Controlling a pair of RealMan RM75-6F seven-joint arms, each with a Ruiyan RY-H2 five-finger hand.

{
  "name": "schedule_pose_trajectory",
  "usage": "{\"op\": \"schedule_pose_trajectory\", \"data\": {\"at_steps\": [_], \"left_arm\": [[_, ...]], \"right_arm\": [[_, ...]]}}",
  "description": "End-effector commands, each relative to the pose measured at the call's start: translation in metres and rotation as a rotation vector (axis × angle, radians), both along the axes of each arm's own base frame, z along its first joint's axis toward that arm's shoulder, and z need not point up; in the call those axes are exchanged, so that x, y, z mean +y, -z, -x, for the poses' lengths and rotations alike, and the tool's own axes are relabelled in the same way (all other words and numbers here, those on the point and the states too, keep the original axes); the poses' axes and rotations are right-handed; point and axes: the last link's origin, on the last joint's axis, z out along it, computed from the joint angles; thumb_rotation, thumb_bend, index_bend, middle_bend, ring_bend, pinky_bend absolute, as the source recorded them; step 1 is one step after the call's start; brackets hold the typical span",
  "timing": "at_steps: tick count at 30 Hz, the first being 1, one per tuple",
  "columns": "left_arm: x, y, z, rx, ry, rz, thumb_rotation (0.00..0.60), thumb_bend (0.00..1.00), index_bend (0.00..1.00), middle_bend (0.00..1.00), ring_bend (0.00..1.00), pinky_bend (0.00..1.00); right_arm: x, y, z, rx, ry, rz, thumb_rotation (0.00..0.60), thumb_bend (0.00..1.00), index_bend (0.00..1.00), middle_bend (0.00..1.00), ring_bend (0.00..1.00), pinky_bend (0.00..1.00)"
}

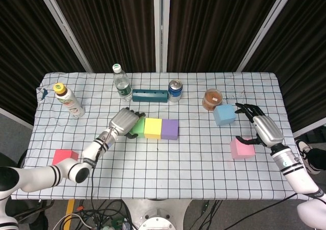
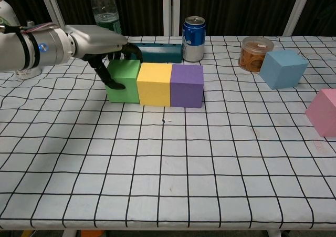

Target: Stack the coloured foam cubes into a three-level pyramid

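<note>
Behind left robot hand [image 1: 124, 122], gripped green cube [image 2: 124, 81] half hidden; right robot hand [image 1: 263, 129] spread, empty.

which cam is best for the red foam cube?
Head view. The red foam cube sits by the table's near-left edge, beside the left arm, partly hidden by it. Chest view doesn't show it at all; it lies outside that frame.
</note>
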Motion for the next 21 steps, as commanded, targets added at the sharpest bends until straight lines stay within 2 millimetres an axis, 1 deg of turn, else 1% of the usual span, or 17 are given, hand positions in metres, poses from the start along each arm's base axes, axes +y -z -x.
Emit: {"op": "schedule_pose_trajectory", "data": {"at_steps": [1, 15, 21], "left_arm": [[-0.0004, 0.0012, -0.0004, 0.001, -0.002, 0.000, 0.484, 0.25, 0.18, 0.31, 0.37, 0.32], [0.0000, 0.0041, -0.0029, 0.011, -0.002, 0.002, 0.481, 0.25, 0.17, 0.30, 0.37, 0.31], [-0.0009, 0.0044, -0.0039, 0.017, -0.002, 0.002, 0.445, 0.23, 0.13, 0.26, 0.37, 0.31]], "right_arm": [[0.0002, -0.0003, 0.0005, 0.000, 0.001, 0.000, 0.600, 0.18, 0.00, 0.22, 0.04, 0.00], [0.0002, -0.0008, 0.0018, 0.000, 0.006, 0.001, 0.600, 0.18, 0.00, 0.22, 0.04, 0.00], [0.0000, -0.0006, 0.0021, -0.005, 0.006, -0.002, 0.600, 0.18, 0.00, 0.22, 0.04, 0.00]]}}
